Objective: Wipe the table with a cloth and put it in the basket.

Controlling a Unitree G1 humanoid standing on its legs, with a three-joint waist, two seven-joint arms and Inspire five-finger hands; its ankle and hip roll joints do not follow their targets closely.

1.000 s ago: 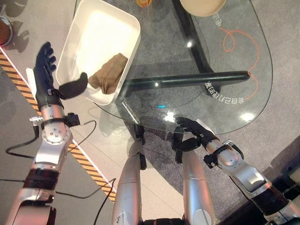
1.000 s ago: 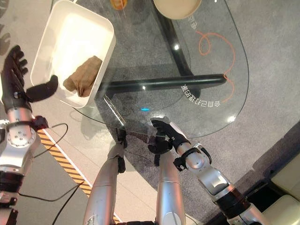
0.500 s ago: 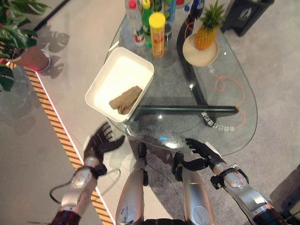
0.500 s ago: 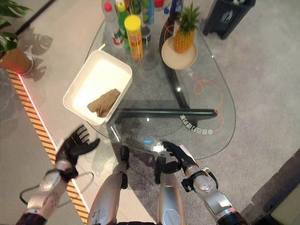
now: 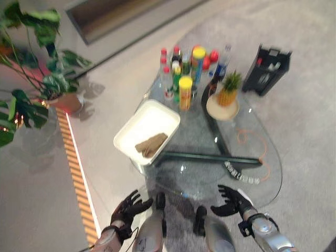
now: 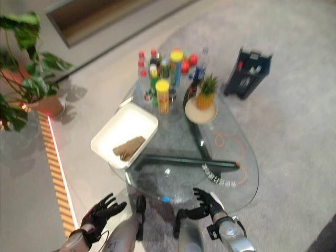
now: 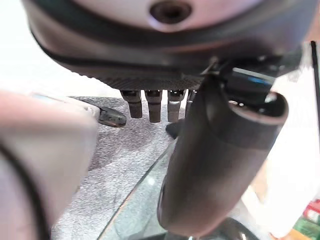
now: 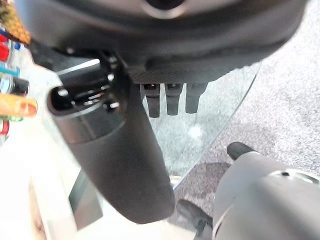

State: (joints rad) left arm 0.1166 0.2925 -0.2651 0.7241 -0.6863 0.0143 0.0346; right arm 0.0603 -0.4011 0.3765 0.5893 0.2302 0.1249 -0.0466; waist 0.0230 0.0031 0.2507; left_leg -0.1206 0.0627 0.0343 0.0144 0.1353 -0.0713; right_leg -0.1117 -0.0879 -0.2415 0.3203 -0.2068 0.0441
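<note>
Cloth [image 5: 151, 144] lies in basket [image 5: 132, 127], 11 o'clock on table [image 5: 252, 142]. Left hand [image 5: 127, 208], right hand [image 5: 231, 200] both spread wide, empty; residual risk: basket overhangs table edge, nudge could tip it.

A cluster of plastic bottles with red and yellow caps [image 5: 178, 63] stands at the far end of the glass top. Just in front of it rises a tall yellow-lidded orange canister [image 5: 185, 92]. Beside that, a pineapple [image 5: 228, 89] sits upright on a round beige plate [image 5: 221, 109]. An orange printed line curls on the glass. A black crate [image 5: 270, 69] stands on the grey carpet [image 5: 304, 121] beyond. A leafy green potted plant [image 5: 37, 79] stands by an orange-striped floor strip [image 5: 79, 178].
</note>
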